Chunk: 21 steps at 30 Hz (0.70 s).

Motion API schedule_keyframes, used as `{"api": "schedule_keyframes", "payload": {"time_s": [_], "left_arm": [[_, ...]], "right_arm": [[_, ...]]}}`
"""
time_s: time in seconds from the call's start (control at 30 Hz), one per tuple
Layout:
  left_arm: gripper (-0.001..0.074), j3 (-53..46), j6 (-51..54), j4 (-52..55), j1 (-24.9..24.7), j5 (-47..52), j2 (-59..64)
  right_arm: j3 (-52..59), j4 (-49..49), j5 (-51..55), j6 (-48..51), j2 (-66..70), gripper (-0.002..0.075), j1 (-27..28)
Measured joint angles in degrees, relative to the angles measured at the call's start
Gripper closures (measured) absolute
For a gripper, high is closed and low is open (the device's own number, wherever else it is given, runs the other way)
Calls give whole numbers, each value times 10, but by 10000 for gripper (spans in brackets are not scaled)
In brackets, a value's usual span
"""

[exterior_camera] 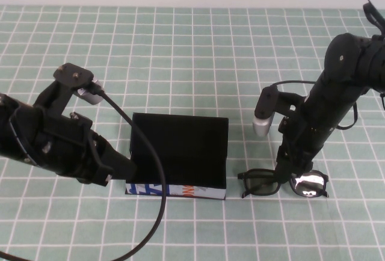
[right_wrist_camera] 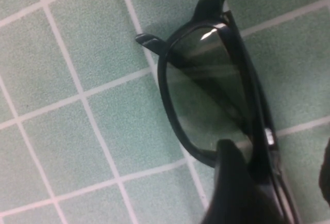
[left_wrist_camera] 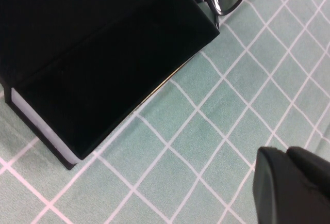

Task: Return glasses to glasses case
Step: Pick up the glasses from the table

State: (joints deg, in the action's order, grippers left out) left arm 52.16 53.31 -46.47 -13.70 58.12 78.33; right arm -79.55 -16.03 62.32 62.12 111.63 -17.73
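Over glasses (exterior_camera: 283, 183), right gripper (exterior_camera: 287, 174) open, left gripper (exterior_camera: 123, 168) unclear

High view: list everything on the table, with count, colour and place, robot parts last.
glasses case: one, black with a white printed front edge, lid open, near the middle of the table.
glasses: one pair, black frame with dark lenses, on the cloth just right of the case, outside it.
tablecloth: one, green with a white grid, covering the table.
left gripper: one, black, beside the case's left end.
right gripper: one, black, open, lowered over the middle of the glasses, a finger on either side of the frame.
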Motion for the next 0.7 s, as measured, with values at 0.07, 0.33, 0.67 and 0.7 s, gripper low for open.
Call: {"api": "schedule_keyframes", "payload": {"time_s": [0.07,0.33,0.67,0.7], "left_arm": [[737,0,0,0,0,0,0],[737,0,-1,0,0,1,0],[737,0,-1,0,0,1,0],[737,0,-1,0,0,2,0]], "right_arm": [[0,0,0,1,5,405,0],[0,-17,8,1,11,527,0],[0,-20,32,16,2,718,0],[0,-19,32,16,-2,718,0]]}}
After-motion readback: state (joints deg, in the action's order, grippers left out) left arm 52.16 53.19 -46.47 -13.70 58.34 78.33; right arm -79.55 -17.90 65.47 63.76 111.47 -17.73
